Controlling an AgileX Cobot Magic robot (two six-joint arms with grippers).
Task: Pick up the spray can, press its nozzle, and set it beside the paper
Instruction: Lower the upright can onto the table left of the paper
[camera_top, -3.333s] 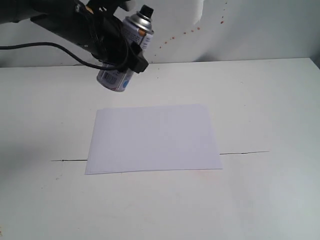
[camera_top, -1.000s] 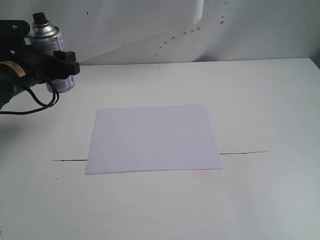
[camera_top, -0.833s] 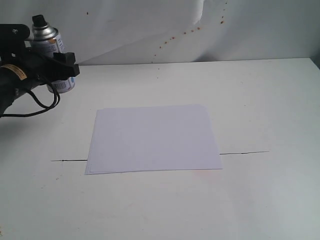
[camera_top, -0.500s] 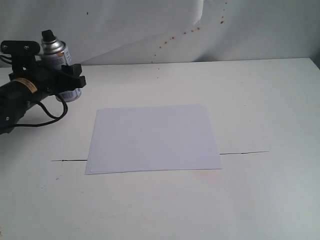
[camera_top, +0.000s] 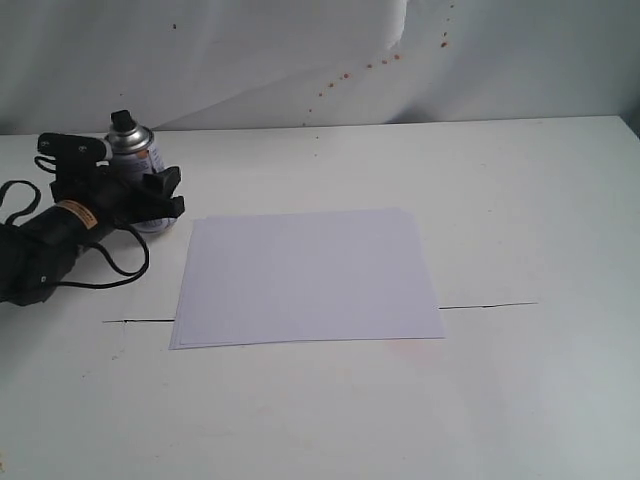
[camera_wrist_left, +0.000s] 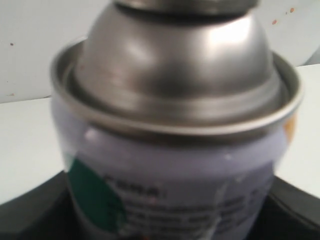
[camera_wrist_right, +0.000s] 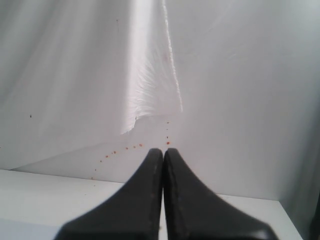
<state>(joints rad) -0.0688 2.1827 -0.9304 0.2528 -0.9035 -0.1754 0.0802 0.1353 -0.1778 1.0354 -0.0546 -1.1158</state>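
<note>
Left pincer (camera_top: 163, 195): closed around the can (camera_top: 134, 152), low on its side.
Right pincer (camera_wrist_right: 163, 154): shut, tips pressed together.
Can: upright, nozzle (camera_top: 123, 120) on top, just beside the far left corner of the paper (camera_top: 305, 275).
Paper: flat on the table (camera_top: 520, 200).

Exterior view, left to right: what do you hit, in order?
left arm → spray can → paper → thin dark line segment past the paper's right edge. The fingers around the can and the red specks on the backdrop are left out because they overlap other items.
</note>
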